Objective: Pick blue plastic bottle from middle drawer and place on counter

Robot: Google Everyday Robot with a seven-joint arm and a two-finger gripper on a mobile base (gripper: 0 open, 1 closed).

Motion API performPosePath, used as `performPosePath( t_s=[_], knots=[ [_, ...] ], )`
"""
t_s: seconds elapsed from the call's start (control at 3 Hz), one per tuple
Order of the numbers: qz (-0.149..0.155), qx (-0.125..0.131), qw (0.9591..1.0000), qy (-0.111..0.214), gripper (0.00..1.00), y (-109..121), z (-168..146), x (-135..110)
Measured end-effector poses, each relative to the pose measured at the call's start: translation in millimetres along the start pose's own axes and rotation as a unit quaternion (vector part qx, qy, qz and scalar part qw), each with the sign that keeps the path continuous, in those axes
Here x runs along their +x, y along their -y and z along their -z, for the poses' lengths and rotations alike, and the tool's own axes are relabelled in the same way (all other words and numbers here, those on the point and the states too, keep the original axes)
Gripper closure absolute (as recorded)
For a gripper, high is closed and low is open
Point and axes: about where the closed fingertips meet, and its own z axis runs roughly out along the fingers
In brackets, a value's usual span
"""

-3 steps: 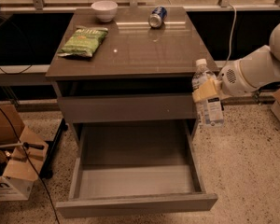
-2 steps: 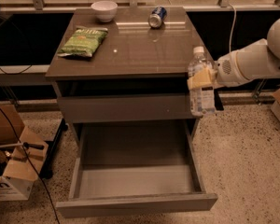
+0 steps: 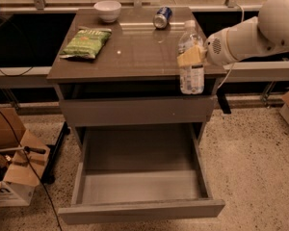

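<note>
The blue plastic bottle point(image 3: 190, 64) is a clear bottle with a white cap and a pale label band. It is held upright in the air over the right front edge of the counter point(image 3: 135, 52). My gripper point(image 3: 192, 56) is shut on the bottle's upper body, reaching in from the right on the white arm point(image 3: 250, 32). The middle drawer point(image 3: 140, 177) is pulled wide open below, and its inside is empty.
On the counter lie a green chip bag point(image 3: 85, 42), a white bowl point(image 3: 107, 10) at the back left and a blue soda can point(image 3: 162, 17) on its side at the back. Cardboard boxes point(image 3: 12, 162) and cables sit on the floor at the left.
The arm has carried the bottle up and to the left, from beside the cabinet's right side to above the counter's right front edge.
</note>
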Motion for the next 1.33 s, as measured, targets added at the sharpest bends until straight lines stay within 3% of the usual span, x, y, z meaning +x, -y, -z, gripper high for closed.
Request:
performPosePath(
  t_s=[0.33, 0.67, 1.33],
  knots=[
    [0.025, -0.002, 0.9983, 0.052, 1.00, -12, 3, -41],
    [0.032, -0.009, 0.9933, 0.111, 1.00, -21, 3, -82],
    [0.057, 0.006, 0.9746, 0.217, 1.00, -13, -25, -138]
  ],
)
